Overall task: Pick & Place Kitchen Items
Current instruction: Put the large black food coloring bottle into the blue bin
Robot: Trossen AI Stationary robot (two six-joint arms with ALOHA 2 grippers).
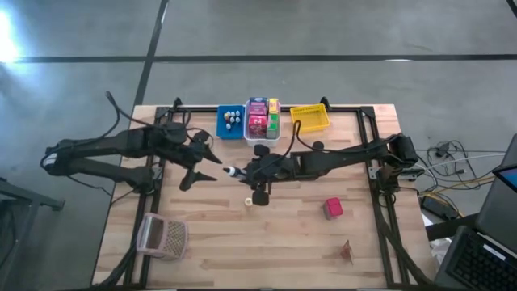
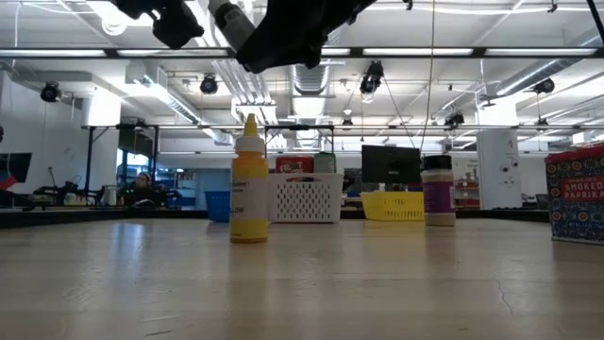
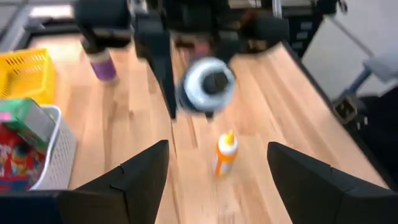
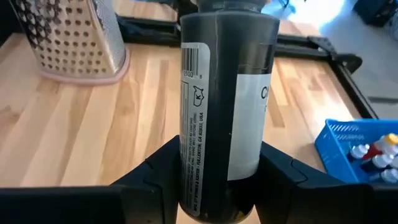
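Holding: a dark plastic bottle with a white label [image 4: 224, 93] is clamped near its base by the right gripper [image 4: 217, 180], jaws closed on its sides, and carried tilted above the middle of the tabletop [image 1: 283, 242].
Facing it: the left gripper [image 3: 217, 152] looks straight at the bottle's round cap end, jaws wide and empty; the two arms meet nose to nose, which reads as a handover point, though which way the bottle is going cannot be told.
Why the grip: holding low on the body leaves the cap end free for the other arm, or for lowering into a bin.
Below: a yellow squeeze bottle with a pointed cap [image 2: 248, 179] stands upright on the wood almost under the grippers, and could be toppled if either arm drops.
Nearby items: a purple-labelled jar with a dark lid [image 2: 437, 189] stands farther back; a red box [image 1: 333, 208] sits alone toward the right side.
Bins: a blue plastic bin [image 1: 233, 123], a white bin packed with boxes [image 1: 262, 121] and a yellow mesh bin [image 1: 311, 118] line the far edge, close behind the arms.
Open room: the near half of the tabletop is mostly bare; a metal box grater with a pink rim stands by the near left corner, well apart from the work.
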